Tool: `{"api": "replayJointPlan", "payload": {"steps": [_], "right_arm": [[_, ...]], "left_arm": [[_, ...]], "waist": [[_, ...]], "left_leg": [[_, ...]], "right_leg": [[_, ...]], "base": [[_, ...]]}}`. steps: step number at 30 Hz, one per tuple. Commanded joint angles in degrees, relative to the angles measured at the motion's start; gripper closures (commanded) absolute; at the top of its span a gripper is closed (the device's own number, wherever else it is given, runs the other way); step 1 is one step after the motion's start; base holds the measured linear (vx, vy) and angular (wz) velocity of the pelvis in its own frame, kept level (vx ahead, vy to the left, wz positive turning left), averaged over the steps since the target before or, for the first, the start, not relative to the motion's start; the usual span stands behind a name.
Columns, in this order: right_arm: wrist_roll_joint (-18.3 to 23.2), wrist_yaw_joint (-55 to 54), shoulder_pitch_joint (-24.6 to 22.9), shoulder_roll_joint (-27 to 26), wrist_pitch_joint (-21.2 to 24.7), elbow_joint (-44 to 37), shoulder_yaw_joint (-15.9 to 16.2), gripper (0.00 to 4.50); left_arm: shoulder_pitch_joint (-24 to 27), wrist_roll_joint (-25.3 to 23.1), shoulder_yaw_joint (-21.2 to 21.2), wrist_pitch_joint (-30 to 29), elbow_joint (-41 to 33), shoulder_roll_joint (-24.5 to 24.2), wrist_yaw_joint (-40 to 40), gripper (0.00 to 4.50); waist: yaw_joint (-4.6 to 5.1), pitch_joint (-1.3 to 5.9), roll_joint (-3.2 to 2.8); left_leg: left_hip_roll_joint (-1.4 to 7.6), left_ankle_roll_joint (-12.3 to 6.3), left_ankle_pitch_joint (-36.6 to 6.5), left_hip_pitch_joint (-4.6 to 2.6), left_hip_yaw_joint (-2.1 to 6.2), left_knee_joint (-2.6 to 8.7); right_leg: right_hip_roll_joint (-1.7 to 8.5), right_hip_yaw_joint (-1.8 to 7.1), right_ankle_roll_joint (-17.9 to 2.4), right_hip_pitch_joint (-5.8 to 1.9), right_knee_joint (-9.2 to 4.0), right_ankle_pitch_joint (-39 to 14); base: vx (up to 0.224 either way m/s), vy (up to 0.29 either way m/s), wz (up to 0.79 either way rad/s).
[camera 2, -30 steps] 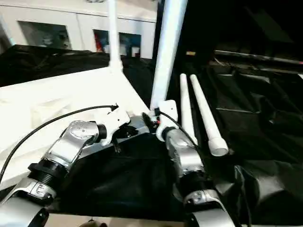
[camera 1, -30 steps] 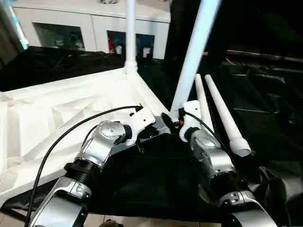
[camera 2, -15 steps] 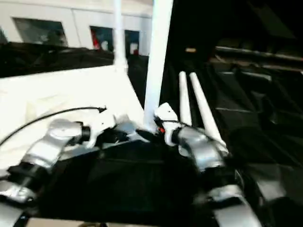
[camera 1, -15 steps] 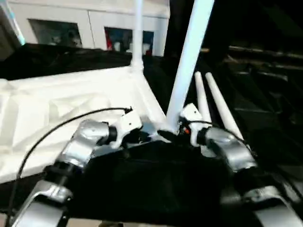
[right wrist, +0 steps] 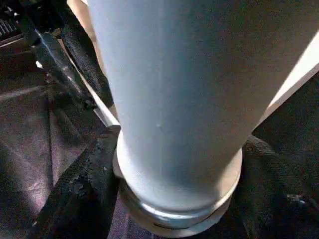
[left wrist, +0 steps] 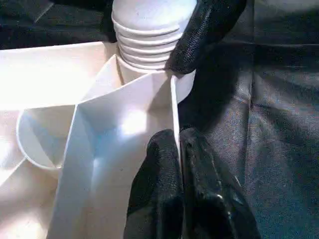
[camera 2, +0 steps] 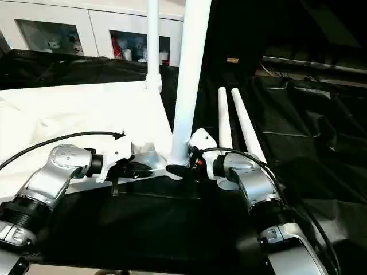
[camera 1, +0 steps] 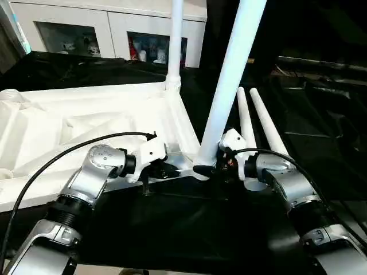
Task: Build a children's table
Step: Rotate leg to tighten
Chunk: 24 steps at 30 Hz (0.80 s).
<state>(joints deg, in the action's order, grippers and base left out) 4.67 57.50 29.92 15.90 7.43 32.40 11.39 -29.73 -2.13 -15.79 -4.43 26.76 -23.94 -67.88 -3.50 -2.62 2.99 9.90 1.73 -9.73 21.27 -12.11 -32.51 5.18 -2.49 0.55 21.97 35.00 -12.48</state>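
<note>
Both forearms swung outward since earlier, near leg (camera 1: 229, 91) now steeper.

We cannot see the tops of the two upright white tapered plastic legs (camera 1: 229, 86) (camera 1: 175, 40), cut off by the upper edge. The white ribbed plastic tabletop (camera 1: 69, 132) runs off the left edge, and small items in the white cabinet (camera 1: 143, 54) are unreadable.

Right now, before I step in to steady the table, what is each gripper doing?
Left gripper: shut on the tabletop's edge wall.
Right gripper: closed around the base of the near upright leg.
</note>
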Motion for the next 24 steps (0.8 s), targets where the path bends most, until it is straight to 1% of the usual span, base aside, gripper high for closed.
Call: {"api": "replayJointPlan", "payload": {"steps": [1,2,5,6,7,8,9,10,11,12,13,14,15,16,17,18,19,20,21,22,23,24], "right_arm": [[0.7,1.5,-0.4,-0.5,0.7,-1.1,1.2,1.75],[0.6,0.8,-0.5,-0.9,0.7,-0.7,1.0,1.75],[0.0,-3.1,-0.3,-2.1,0.7,1.1,-0.1,1.76],[-0.7,-8.4,0.2,-3.7,1.2,3.4,-1.4,1.76],[-0.9,-9.8,0.4,-4.2,1.6,4.0,-1.8,1.76],[-1.0,-12.1,0.6,-5.0,2.4,5.0,-2.4,1.76],[-0.8,-16.1,0.7,-6.8,3.3,6.2,-3.5,1.76],[-0.4,-19.4,0.6,-8.5,4.2,6.8,-4.6,1.76],[-0.4,-20.1,0.6,-8.8,4.2,6.9,-4.8,1.76],[-0.4,-27.1,0.6,-11.8,4.7,7.9,-6.6,1.76],[-0.3,-29.7,0.5,-13.1,5.0,8.4,-7.2,1.77],[-0.3,-30.6,0.5,-13.5,5.0,8.6,-7.5,1.77],[0.0,-35.7,0.5,-16.8,4.9,9.7,-8.4,1.77],[0.4,-36.8,0.5,-18.4,4.8,10.1,-8.7,1.77],[0.5,-37.0,0.5,-18.8,4.8,10.2,-8.8,1.77],[-0.1,-36.4,0.4,-20.3,3.5,9.9,-7.7,1.77],[-0.2,-36.4,0.4,-20.4,3.4,9.8,-7.6,1.77],[-0.7,-34.8,0.2,-20.3,2.9,9.3,-6.6,1.77],[-1.2,-31.8,-0.2,-19.9,1.8,8.0,-5.1,1.77],[-1.1,-31.2,-0.3,-19.8,1.8,7.7,-5.0,1.77],[-0.3,-29.8,-0.5,-19.3,2.1,6.9,-5.3,1.21],[0.1,-29.4,-0.5,-19.2,2.4,6.6,-5.6,1.07]], "left_arm": [[1.4,-0.7,-2.3,-0.1,1.6,0.2,-0.9,4.50],[1.3,-0.7,-2.3,-0.2,1.7,0.4,-0.6,4.50],[0.9,-1.2,-2.1,-0.8,2.4,1.1,1.3,4.50],[0.2,-1.9,-1.5,-2.0,3.4,2.4,4.5,4.50],[-0.1,-2.1,-1.4,-2.2,3.8,2.8,5.5,4.50],[-0.5,-2.5,-1.1,-2.7,4.5,3.6,7.2,4.50],[-1.2,-3.2,-1.1,-3.5,5.7,4.9,9.9,4.50],[-1.7,-4.0,-1.4,-3.7,6.6,6.0,12.0,4.50],[-1.8,-4.0,-1.3,-3.9,6.7,6.3,12.4,4.50],[-2.6,-4.4,-1.0,-5.5,7.6,8.9,16.6,4.50],[-2.9,-4.6,-0.9,-6.2,7.8,10.1,18.2,4.50],[-3.0,-4.6,-0.9,-6.4,7.9,10.5,18.8,4.50],[-3.4,-5.0,-1.3,-7.9,8.0,13.4,21.5,4.50],[-3.6,-5.2,-1.7,-8.4,8.0,14.6,22.2,4.50],[-3.6,-5.3,-1.8,-8.5,8.0,14.9,22.4,4.50],[-3.7,-5.3,-2.2,-8.4,8.5,15.9,22.3,4.50],[-3.7,-5.3,-2.2,-8.3,8.5,16.0,22.3,4.50],[-3.8,-5.4,-2.2,-8.1,8.7,15.9,22.2,4.50],[-3.6,-5.5,-2.2,-7.7,8.7,15.4,21.5,4.50],[-3.6,-5.6,-2.2,-7.6,8.7,15.2,21.3,4.50],[-3.4,-5.6,-2.2,-7.3,8.4,14.4,20.7,4.50],[-3.3,-5.6,-2.1,-7.3,8.3,14.0,20.6,4.50]], "waist": [[-0.22,3.00,-0.18],[-0.20,2.98,-0.14],[-0.19,2.91,-0.27],[-0.03,2.70,-0.46],[0.10,2.62,-0.42],[0.23,2.57,-0.43],[0.32,2.55,-0.51],[0.44,2.52,-0.53],[0.41,2.45,-0.56],[0.53,2.38,-0.54],[0.49,2.35,-0.54],[0.59,2.34,-0.51],[0.67,2.23,-0.52],[0.69,2.15,-0.57],[0.71,1.98,-0.65],[0.77,1.96,-0.65],[0.77,2.02,-0.69],[0.74,2.12,-0.71],[0.72,2.30,-0.76],[0.66,2.35,-0.82],[0.64,2.46,-0.76],[0.53,2.60,-0.79]], "left_leg": [[3.78,-1.51,-11.9,-1.18,1.70,3.53],[3.77,-1.68,-11.7,-1.10,1.69,3.52],[3.82,-1.40,-12.6,-1.20,1.72,3.60],[3.87,-0.37,-14.6,-1.29,1.79,3.87],[3.84,0.81,-16.5,-1.39,1.96,4.07],[3.80,1.29,-17.5,-1.46,1.98,4.15],[3.84,2.38,-19.1,-1.67,2.15,4.26],[3.86,2.75,-19.8,-1.66,2.25,4.34],[3.91,3.41,-21.1,-1.80,2.40,4.46],[3.91,3.90,-21.9,-1.79,2.45,4.55],[3.79,4.24,-23.6,-2.04,2.60,4.50],[3.85,4.42,-24.0,-2.04,2.61,4.50],[3.81,4.60,-25.0,-1.95,2.69,4.61],[3.80,4.72,-25.6,-2.09,2.73,4.61],[3.65,4.78,-27.9,-2.42,2.84,4.50],[3.57,4.69,-29.4,-2.56,3.02,4.51],[3.59,4.62,-30.0,-2.46,3.20,4.65],[3.61,4.56,-29.9,-2.48,3.17,4.66],[3.67,4.38,-28.8,-2.28,3.18,4.84],[3.73,4.33,-28.2,-2.18,3.14,4.93],[3.71,4.01,-26.7,-1.96,2.99,5.07],[3.76,3.67,-25.1,-1.94,2.76,5.00]], "right_leg": [[3.60,2.47,-15.1,-1.63,-3.57,-3.5],[3.59,2.46,-15.2,-1.68,-3.56,-3.3],[3.63,2.47,-15.2,-1.57,-3.71,-4.7],[3.70,2.54,-14.9,-1.37,-4.01,-7.8],[3.79,2.54,-14.3,-1.32,-4.32,-10.7],[3.76,2.58,-13.9,-1.16,-4.46,-12.4],[3.79,2.58,-13.2,-0.99,-4.70,-14.9],[3.84,2.63,-12.8,-0.85,-4.76,-16.1],[3.90,2.61,-11.9,-0.74,-5.04,-18.1],[3.94,2.67,-11.2,-0.55,-5.21,-19.4],[4.03,2.63,-10.3,-0.26,-5.57,-21.8],[4.03,2.70,-10.1,-0.18,-5.59,-22.3],[4.06,2.70,-9.5,-0.08,-5.83,-23.6],[4.09,2.71,-9.2,0.14,-6.00,-24.6],[4.11,2.62,-8.2,0.47,-6.53,-27.7],[4.17,2.52,-7.3,0.53,-6.83,-29.8],[4.14,2.43,-6.4,0.44,-6.96,-30.6],[4.13,2.46,-6.3,0.46,-6.97,-30.1],[4.05,2.45,-6.4,0.21,-6.77,-27.7],[4.01,2.46,-6.6,0.14,-6.69,-26.2],[3.82,2.46,-7.2,-0.13,-6.43,-22.8],[3.74,2.59,-8.1,-0.14,-6.09,-19.4]], "base": [[0.000,0.000,0.00],[0.000,0.000,0.00],[0.000,0.000,0.00],[0.000,0.000,0.00],[0.000,0.000,0.00],[0.000,0.000,0.00],[0.000,0.000,0.00],[0.000,0.000,0.00],[0.000,0.000,0.00],[0.000,0.000,0.00],[0.000,0.000,0.00],[0.000,0.000,0.00],[0.000,0.000,0.00],[0.000,0.000,0.00],[0.000,0.000,0.00],[0.000,0.000,0.00],[0.000,0.000,0.00],[0.000,0.000,0.00],[0.000,0.000,0.00],[0.000,0.000,0.00],[0.000,0.000,0.00],[0.000,0.000,0.00]]}}
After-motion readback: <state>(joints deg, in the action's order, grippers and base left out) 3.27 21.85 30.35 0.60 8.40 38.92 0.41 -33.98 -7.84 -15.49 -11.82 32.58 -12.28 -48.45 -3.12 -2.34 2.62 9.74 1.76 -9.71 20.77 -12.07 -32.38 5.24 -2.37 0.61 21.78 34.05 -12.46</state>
